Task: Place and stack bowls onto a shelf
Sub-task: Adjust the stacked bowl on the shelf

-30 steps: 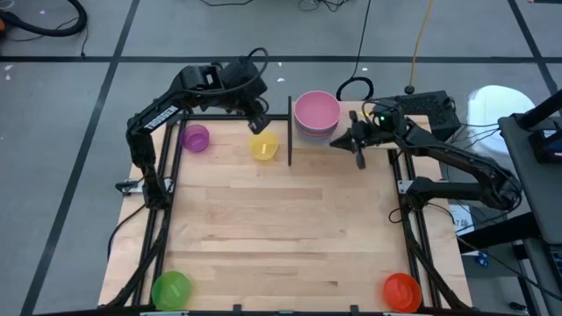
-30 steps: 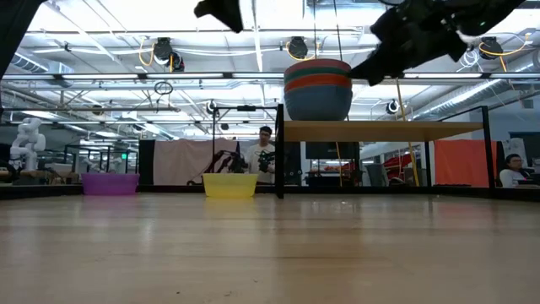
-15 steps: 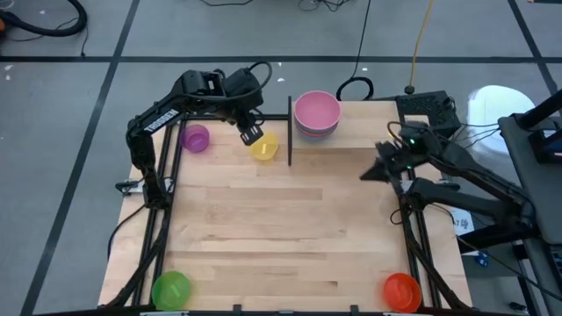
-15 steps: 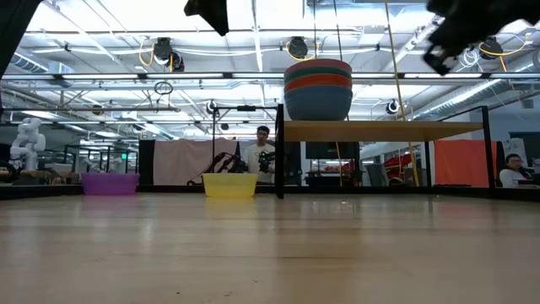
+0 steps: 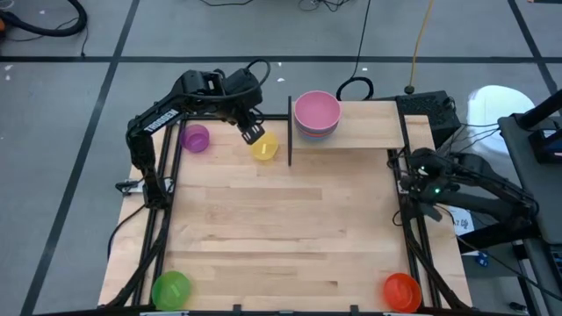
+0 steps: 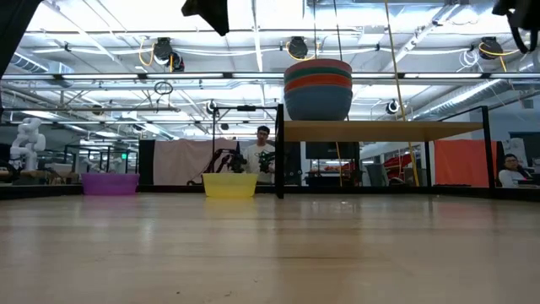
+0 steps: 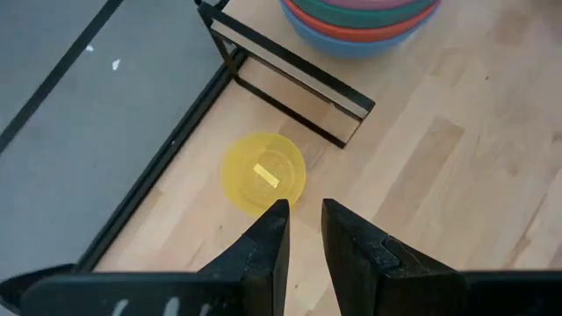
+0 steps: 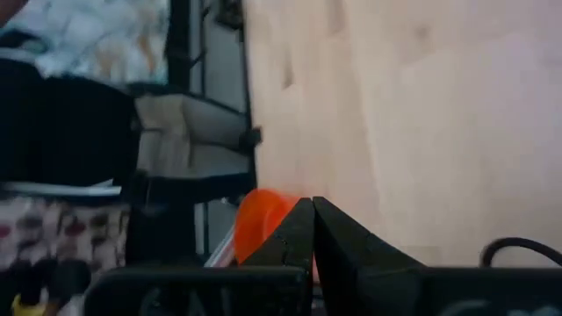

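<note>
High view: my left gripper (image 5: 253,133) hangs near the table's (image 5: 281,237) far edge, just beside the small yellow bowl (image 5: 264,147), fingers a narrow gap apart, holding nothing. My right gripper (image 8: 312,224), at the right edge, is pressed closed and empty. Smooth round plastic bowls, pink on top (image 5: 316,111), sit nested on the light-wood shelf (image 5: 369,132). Purple (image 5: 195,138), green (image 5: 171,289) and orange (image 5: 401,290) bowls rest apart.
</note>
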Motion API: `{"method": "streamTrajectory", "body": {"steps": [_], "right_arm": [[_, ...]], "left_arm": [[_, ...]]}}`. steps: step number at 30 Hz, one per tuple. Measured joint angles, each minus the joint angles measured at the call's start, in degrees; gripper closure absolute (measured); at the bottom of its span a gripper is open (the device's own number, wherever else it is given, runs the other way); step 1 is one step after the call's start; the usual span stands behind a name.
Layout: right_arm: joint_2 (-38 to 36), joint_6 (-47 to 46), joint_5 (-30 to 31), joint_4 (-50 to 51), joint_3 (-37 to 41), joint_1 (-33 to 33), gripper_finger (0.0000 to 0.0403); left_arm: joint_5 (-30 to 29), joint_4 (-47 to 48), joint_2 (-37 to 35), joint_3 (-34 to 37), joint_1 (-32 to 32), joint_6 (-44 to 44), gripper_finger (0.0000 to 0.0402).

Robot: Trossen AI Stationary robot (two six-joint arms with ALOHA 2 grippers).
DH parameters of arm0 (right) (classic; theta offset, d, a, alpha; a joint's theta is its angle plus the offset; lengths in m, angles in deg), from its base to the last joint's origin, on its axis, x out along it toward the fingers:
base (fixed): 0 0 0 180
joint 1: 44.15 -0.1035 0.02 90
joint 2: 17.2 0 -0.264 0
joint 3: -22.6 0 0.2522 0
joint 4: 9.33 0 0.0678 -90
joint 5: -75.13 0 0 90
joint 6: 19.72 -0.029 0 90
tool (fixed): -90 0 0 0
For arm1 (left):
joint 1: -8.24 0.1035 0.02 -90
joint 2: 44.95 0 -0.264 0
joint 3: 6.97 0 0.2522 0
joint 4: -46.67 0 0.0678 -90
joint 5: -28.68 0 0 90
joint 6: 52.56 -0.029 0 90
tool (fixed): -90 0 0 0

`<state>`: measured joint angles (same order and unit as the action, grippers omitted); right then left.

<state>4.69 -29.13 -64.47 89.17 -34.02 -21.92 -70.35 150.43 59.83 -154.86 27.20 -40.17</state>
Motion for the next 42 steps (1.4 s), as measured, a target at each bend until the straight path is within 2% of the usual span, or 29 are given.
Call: {"method": "streamTrajectory", "body": {"steps": [2,6,13,23,27,29,34,38,42], "right_arm": [[0.0,3.4,-0.3,2.1,-0.1,-1.1,0.0403],[0.4,3.7,-0.6,2.3,-0.1,-2.1,0.0403],[0.4,-1.3,0.1,0.4,-0.1,-2.1,0.0399],[0.4,-2.5,0.0,-0.1,0.0,-2.1,0.0328],[0.4,-3.4,-4.4,1.8,0.0,-2.1,0.0305],[0.4,-4.6,-4.5,2.3,0.1,-2.1,0.0302],[0.4,-4.8,-5.8,4.7,0.1,-2.1,0.0301],[0.4,-8.6,-8.4,4.7,0.1,-2.1,0.0301],[0.4,-14.2,-11.4,-0.1,0.1,-2.1,0.0309]], "left_arm": [[0.0,0.0,0.0,0.0,-0.1,1.7,0.0325],[0.0,0.0,0.0,0.0,-0.8,3.9,0.0325],[0.0,-0.1,0.0,0.0,-3.7,6.1,0.0325],[0.0,-0.1,0.0,0.0,-8.1,7.5,0.0325],[0.0,0.0,0.0,0.0,-9.3,9.5,0.0325],[0.0,0.0,0.0,0.0,-10.0,10.3,0.0325],[0.0,0.0,0.0,0.0,-11.6,10.4,0.0325],[0.0,0.0,0.0,0.0,-12.3,10.4,0.0325],[0.0,0.0,0.0,0.0,-12.5,10.4,0.0325]]}}
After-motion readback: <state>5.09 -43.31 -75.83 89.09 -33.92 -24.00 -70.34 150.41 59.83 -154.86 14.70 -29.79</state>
